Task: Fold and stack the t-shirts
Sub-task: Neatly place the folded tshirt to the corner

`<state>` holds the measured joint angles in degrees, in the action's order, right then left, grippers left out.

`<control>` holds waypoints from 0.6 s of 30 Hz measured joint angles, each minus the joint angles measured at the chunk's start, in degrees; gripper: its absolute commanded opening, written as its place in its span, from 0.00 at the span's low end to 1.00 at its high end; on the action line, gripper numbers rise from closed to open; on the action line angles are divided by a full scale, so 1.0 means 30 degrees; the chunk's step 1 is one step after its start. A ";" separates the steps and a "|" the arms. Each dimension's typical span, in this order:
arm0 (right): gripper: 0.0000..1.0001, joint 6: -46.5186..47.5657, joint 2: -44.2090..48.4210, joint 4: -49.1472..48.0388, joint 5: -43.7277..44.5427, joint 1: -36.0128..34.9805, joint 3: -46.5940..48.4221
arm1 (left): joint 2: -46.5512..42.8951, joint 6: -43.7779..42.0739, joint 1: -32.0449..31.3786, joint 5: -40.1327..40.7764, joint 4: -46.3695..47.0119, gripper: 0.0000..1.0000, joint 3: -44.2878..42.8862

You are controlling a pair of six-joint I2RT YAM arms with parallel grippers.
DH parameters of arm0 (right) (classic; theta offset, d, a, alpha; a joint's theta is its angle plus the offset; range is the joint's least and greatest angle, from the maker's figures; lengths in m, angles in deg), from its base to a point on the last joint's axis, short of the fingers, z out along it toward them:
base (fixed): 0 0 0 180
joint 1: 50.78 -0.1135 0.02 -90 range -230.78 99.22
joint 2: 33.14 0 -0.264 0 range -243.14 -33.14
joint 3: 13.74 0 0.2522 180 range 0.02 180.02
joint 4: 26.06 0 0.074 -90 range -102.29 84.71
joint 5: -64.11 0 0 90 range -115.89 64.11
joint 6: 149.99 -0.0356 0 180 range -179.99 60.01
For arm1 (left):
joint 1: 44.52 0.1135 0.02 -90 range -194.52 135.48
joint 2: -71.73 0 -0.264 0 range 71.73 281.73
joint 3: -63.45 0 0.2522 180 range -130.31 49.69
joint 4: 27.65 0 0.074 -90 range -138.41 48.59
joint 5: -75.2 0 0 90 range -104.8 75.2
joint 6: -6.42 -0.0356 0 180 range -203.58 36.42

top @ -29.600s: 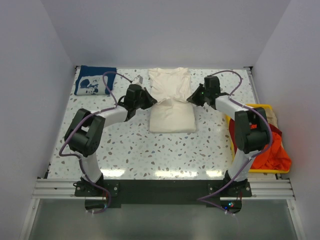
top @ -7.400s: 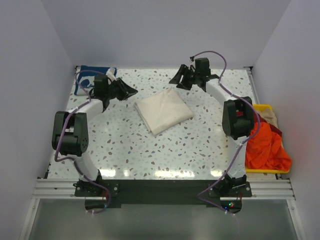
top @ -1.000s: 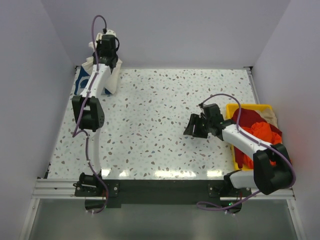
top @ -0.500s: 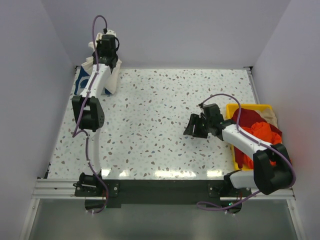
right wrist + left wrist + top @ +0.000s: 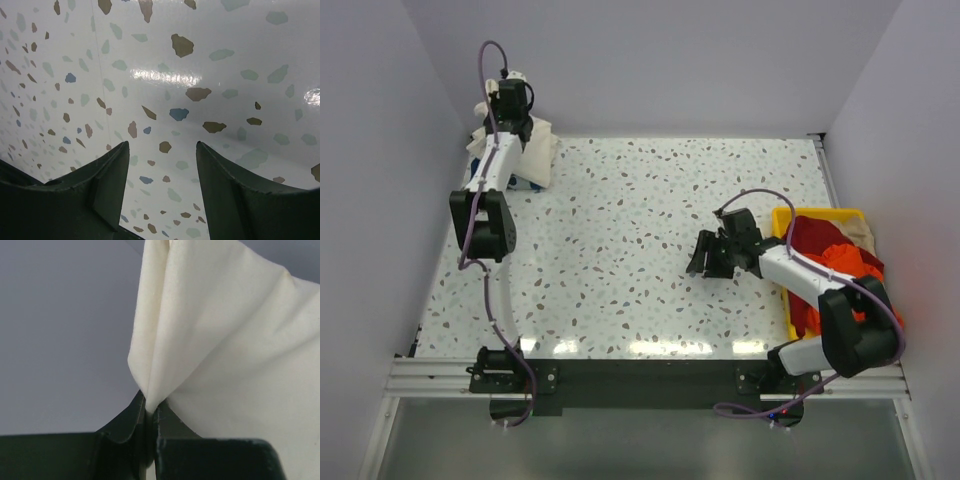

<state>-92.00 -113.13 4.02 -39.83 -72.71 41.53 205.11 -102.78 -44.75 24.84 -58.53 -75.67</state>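
My left gripper (image 5: pixel 510 103) reaches to the far left corner, raised, shut on the folded cream t-shirt (image 5: pixel 536 150), which hangs below it. In the left wrist view the cream cloth (image 5: pixel 225 340) is pinched between my shut left gripper (image 5: pixel 150 412). A dark sliver of the navy t-shirt (image 5: pixel 523 184) shows under the hanging cloth. My right gripper (image 5: pixel 705 256) stands open over bare table, left of the bin; in its wrist view the right gripper (image 5: pixel 162 150) has nothing between its fingers. The orange-red t-shirt (image 5: pixel 832 268) and the beige t-shirt (image 5: pixel 861 232) lie crumpled in the bin.
The yellow plastic bin (image 5: pixel 782 218) stands at the right edge of the speckled table (image 5: pixel 620 250). Grey walls close in the table at the back and on both sides. The left arm's cable loops above the far left corner.
My left gripper has swung a long way, up and over to the far left corner, with the cream t-shirt still in it. The right arm has moved too.
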 measured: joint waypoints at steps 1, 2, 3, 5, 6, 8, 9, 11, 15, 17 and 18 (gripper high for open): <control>0.59 0.0007 -0.0124 0.0007 0.0051 -0.0044 0.0044 | 0.0007 0.0051 0.0204 -0.0066 0.0044 0.00 0.0153; 0.59 0.0022 -0.0240 0.0015 0.0124 -0.0080 0.0102 | 0.0015 0.0073 0.0350 -0.0095 0.0051 0.00 0.0204; 0.59 0.0036 -0.0335 0.0007 0.0182 -0.0109 0.0153 | 0.0051 0.0131 0.0532 -0.0168 0.0124 0.00 0.0262; 0.59 0.0044 -0.0474 0.0000 0.0306 -0.0197 0.0270 | 0.0175 0.0248 0.0889 -0.0313 0.0393 0.06 0.0299; 0.59 0.0051 -0.0510 0.0000 0.0321 -0.0233 0.0313 | 0.0270 0.0299 0.1064 -0.0379 0.0576 0.22 0.0299; 0.59 0.0051 -0.0568 0.0022 0.0342 -0.0299 0.0379 | 0.0452 0.0474 0.1355 -0.0546 0.0969 0.63 0.0444; 0.59 0.0066 -0.0590 0.0015 0.0350 -0.0313 0.0408 | 0.0561 0.0532 0.1472 -0.0561 0.1086 0.72 0.0474; 0.60 0.0095 -0.0597 0.0015 0.0401 -0.0335 0.0430 | 0.0801 0.1166 0.1683 -0.0597 0.1355 0.80 0.0481; 0.60 0.0197 -0.0590 0.0029 0.0474 -0.0335 0.0444 | 0.0867 0.2586 0.1836 -0.1355 0.1209 0.96 0.0481; 0.60 0.0211 -0.0539 0.0036 0.0488 -0.0335 0.0444 | 0.0758 0.3519 0.1829 -0.2193 0.1173 0.99 0.0495; 0.61 0.0211 -0.0481 0.0044 0.0495 -0.0335 0.0444 | 0.0670 0.3963 0.1814 -0.2667 0.1078 0.99 0.0532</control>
<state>-91.37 -114.57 4.15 -38.34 -73.72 42.87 207.12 -90.89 -39.31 16.84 -55.30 -74.08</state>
